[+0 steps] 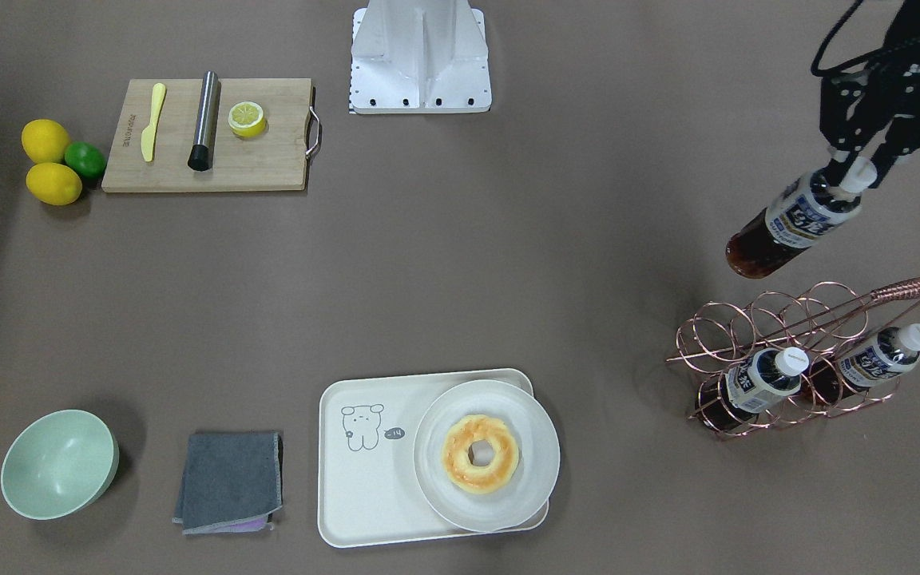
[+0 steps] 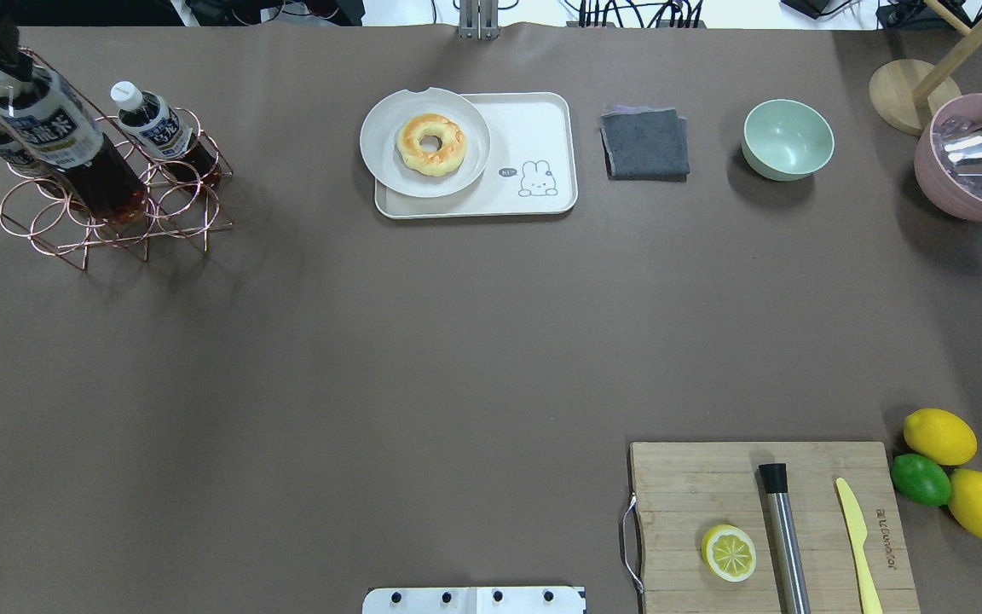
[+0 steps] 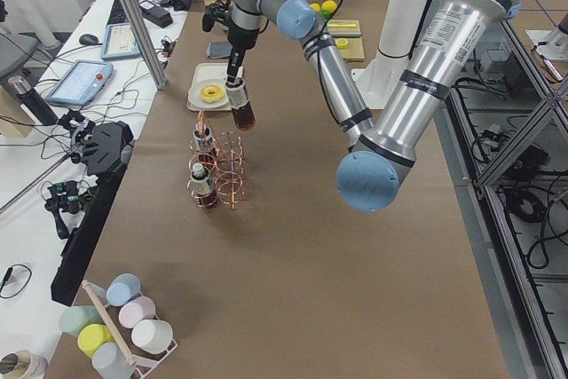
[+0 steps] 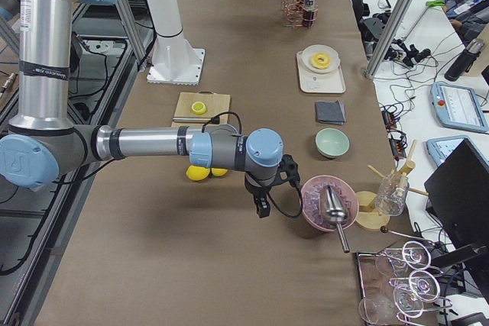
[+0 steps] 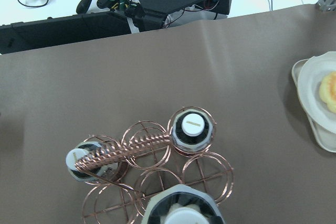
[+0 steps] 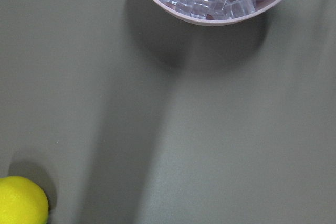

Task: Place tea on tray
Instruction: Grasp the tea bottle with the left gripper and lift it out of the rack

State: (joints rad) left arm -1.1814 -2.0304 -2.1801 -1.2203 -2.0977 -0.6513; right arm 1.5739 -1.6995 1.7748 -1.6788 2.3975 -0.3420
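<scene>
My left gripper is shut on the white cap of a tea bottle and holds it tilted in the air above the copper wire rack. The bottle also shows in the overhead view and at the bottom of the left wrist view. Two more tea bottles stand in the rack. The cream tray with the bear drawing lies at the table's middle, far from the bottle. My right gripper shows only in the right side view; I cannot tell whether it is open or shut.
A white plate with a donut covers half of the tray. A grey cloth and a green bowl lie beside it. A cutting board, lemons and a lime are at the robot's right. A pink ice bowl stands nearby.
</scene>
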